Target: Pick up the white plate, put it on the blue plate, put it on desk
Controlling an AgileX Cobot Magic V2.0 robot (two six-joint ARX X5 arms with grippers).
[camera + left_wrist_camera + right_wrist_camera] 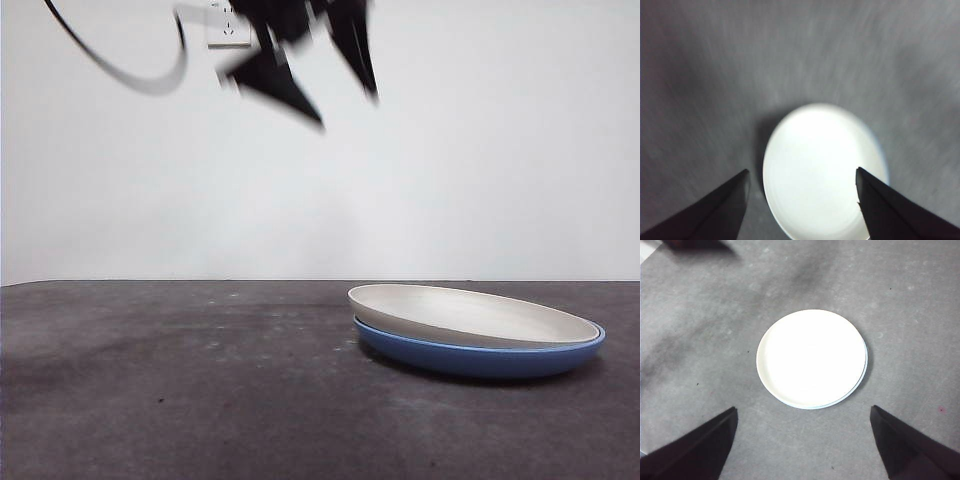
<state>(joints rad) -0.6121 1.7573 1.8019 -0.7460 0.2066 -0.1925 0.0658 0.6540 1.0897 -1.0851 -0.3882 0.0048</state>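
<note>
A plain white wall (480, 150) rises straight behind the table, evenly lit and bare but for a white socket (228, 28) high up, with a dark cable (130, 75) looping down beside it.

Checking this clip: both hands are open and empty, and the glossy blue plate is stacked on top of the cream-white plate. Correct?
Not quite: the front view shows the matte cream-white plate on top of the glossy blue plate. Both hands are indeed open and empty.

Cream-white plate (470, 312) nested on glossy blue plate (480, 358) — tilted slightly, on dark mottled desk (180, 390)
</note>
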